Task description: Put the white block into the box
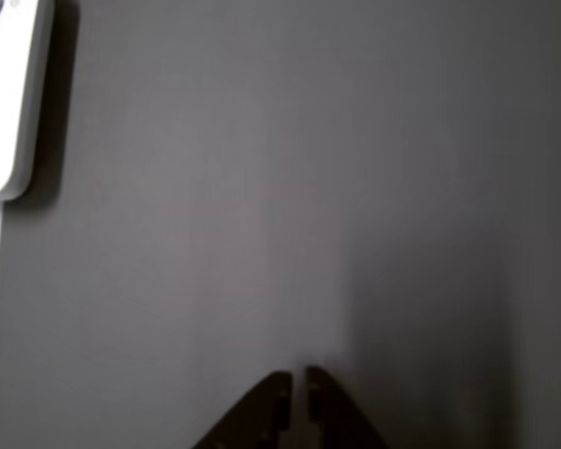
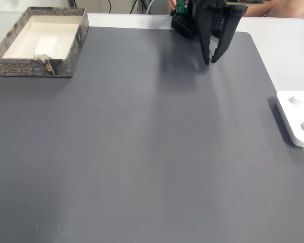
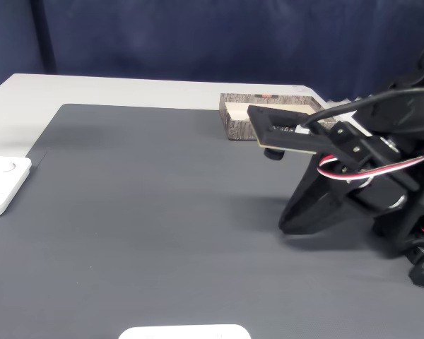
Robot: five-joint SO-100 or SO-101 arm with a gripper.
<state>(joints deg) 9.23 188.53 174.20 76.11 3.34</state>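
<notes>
seemingly the task is finished: the white block (image 2: pixel 44 48) is seen lying inside the box (image 2: pixel 35 68) at the far left corner of the grey mat (image 2: pixel 142 152) in a fixed view. the gripper (image 2: pixel 211 59) is held well apart from the box, near the arm's base, its jaws nearly closed with only a thin gap, and nothing is gripped. little more than parking the arm is judged to be left.
</notes>
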